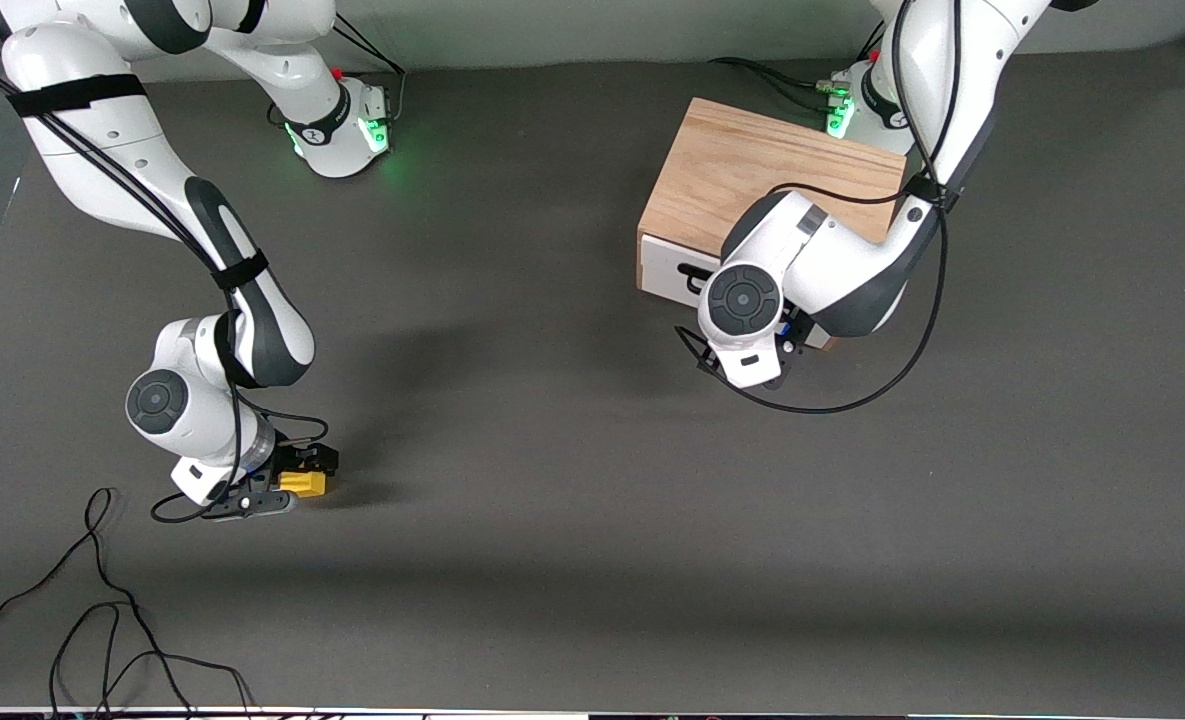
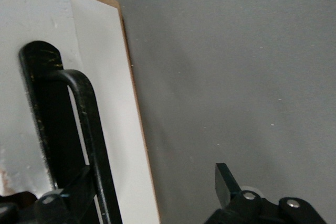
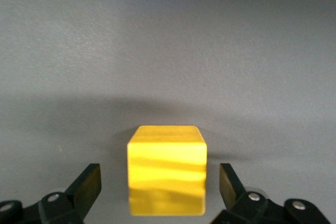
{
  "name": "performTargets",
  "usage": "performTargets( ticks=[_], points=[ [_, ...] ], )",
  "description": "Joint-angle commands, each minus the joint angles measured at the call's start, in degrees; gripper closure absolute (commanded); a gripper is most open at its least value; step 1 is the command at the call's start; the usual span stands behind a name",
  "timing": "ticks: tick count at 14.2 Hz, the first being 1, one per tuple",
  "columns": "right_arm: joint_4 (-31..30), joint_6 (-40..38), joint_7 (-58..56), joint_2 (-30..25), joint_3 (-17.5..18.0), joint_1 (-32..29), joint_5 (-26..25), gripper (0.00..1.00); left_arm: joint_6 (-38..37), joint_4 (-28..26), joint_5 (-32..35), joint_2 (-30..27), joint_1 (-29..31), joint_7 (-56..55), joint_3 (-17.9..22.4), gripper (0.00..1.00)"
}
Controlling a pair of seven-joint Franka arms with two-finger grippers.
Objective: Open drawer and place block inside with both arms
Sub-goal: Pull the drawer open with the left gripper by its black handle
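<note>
The yellow block [image 1: 305, 484] sits on the grey table toward the right arm's end. My right gripper [image 1: 295, 481] is low around it, open, with a gap on each side; the right wrist view shows the block [image 3: 167, 169] between the fingers of the right gripper [image 3: 160, 177]. The oak cabinet [image 1: 752, 175] stands near the left arm's base, and its white drawer front [image 1: 664, 268] looks shut. My left gripper [image 1: 790, 342] is in front of the drawer and open. In the left wrist view the black bar handle [image 2: 89, 129] lies just inside one finger of the left gripper [image 2: 155, 179].
Loose black cables [image 1: 102, 610] lie on the table near the front camera at the right arm's end. A cable loop [image 1: 852, 400] hangs from the left arm over the table in front of the cabinet.
</note>
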Motion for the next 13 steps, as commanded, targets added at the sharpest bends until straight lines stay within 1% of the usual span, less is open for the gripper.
performTargets(
  ticks=[1, 4, 6, 8, 13],
  points=[
    [-1.31, 2.53, -0.49, 0.68, -0.08, -0.34, -0.39, 0.00, 2.51, 1.38, 1.90, 1.42, -0.50, -0.43, 0.37, 0.00],
    [-1.31, 3.14, -0.57, 1.30, -0.08, -0.43, -0.39, 0.00, 4.71, 4.18, 3.22, 4.06, -0.59, -0.34, 0.37, 0.00],
    [-1.31, 3.32, -0.57, 1.39, -0.08, -0.43, -0.38, 0.00, 4.80, 7.34, 5.06, 5.99, -0.59, -0.43, 0.37, 0.00],
    [-1.31, 3.41, -0.57, 1.56, -0.08, -0.43, -0.38, 0.00, 5.76, 10.16, 5.42, 7.75, -0.59, -0.43, 0.37, 0.00],
    [-1.22, 3.41, -0.75, 1.56, -0.08, -0.43, -0.39, 0.00, 12.43, 10.61, 5.51, 8.55, -1.11, -0.51, 0.46, 0.00]
  ],
)
